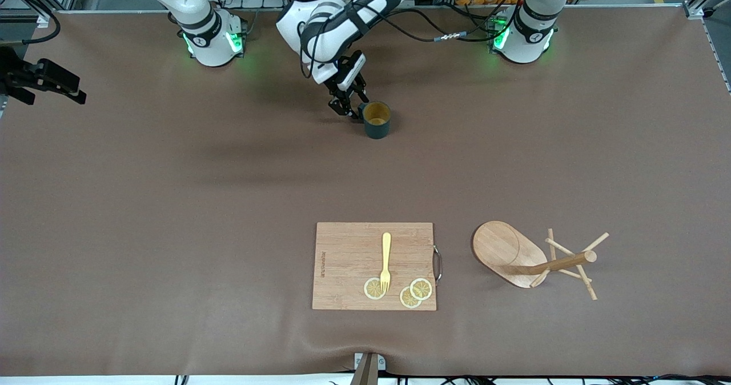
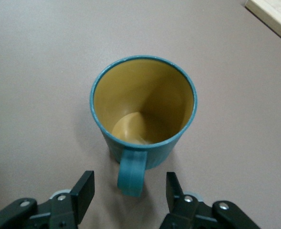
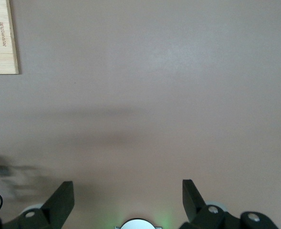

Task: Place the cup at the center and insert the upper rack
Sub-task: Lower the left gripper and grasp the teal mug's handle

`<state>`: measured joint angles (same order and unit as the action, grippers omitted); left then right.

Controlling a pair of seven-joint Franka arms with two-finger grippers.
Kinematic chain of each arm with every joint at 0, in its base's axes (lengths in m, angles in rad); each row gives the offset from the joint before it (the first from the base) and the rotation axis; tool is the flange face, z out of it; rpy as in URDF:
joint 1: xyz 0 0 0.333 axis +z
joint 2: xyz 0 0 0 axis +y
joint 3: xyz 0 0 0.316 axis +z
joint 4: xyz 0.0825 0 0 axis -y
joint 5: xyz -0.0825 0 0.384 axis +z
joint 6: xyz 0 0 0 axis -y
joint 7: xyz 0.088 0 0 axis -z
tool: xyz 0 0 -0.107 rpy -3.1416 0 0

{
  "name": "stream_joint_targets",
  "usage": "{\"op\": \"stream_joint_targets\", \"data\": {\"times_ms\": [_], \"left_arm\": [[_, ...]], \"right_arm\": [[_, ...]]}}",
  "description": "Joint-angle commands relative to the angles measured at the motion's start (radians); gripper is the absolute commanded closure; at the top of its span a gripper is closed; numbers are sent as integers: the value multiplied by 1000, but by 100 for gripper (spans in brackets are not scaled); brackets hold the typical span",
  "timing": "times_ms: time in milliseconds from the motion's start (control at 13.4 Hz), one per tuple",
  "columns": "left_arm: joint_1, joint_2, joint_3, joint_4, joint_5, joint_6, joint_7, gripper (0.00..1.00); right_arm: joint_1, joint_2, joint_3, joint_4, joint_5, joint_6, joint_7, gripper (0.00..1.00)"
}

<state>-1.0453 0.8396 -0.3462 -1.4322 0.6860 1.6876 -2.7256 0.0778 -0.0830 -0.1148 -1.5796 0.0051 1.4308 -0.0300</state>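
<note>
The dark teal cup (image 1: pixel 377 120) with a tan inside stands upright on the brown table, toward the robots' bases and about midway between the two arms. My left gripper (image 1: pixel 349 106) is down beside it on the handle side. In the left wrist view the cup (image 2: pixel 145 95) points its handle between the fingers of the left gripper (image 2: pixel 130 183), which is open with a gap on each side. The upper rack (image 1: pixel 508 253), a light wooden mug tree, stands upright nearer the front camera, toward the left arm's end. My right gripper (image 3: pixel 128 188) is open over bare table.
A wooden cutting board (image 1: pixel 348 259) lies beside the rack, nearer the front camera than the cup, with a yellow fork (image 1: pixel 386 259) and lemon slices (image 1: pixel 411 292) on it. My black right gripper juts in at the right arm's end of the table.
</note>
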Motion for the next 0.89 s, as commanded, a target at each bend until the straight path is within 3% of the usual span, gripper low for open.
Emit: {"op": "stream_joint_targets", "data": {"times_ms": [0,596,745,819], "left_arm": [[-24,7,18,16,27,-2,-69,32],[-25,6,30,16,24,-13,-97,43],[-25,6,30,16,23,-13,-97,53],[-25,3,32,16,21,-13,-97,65]], "right_arm": [[-4,-21,4,1,15,-4,12,0],[-4,-21,6,10,16,-26,15,0],[-4,-21,6,10,16,-38,28,0],[-4,-21,6,10,16,-49,41,0]]}}
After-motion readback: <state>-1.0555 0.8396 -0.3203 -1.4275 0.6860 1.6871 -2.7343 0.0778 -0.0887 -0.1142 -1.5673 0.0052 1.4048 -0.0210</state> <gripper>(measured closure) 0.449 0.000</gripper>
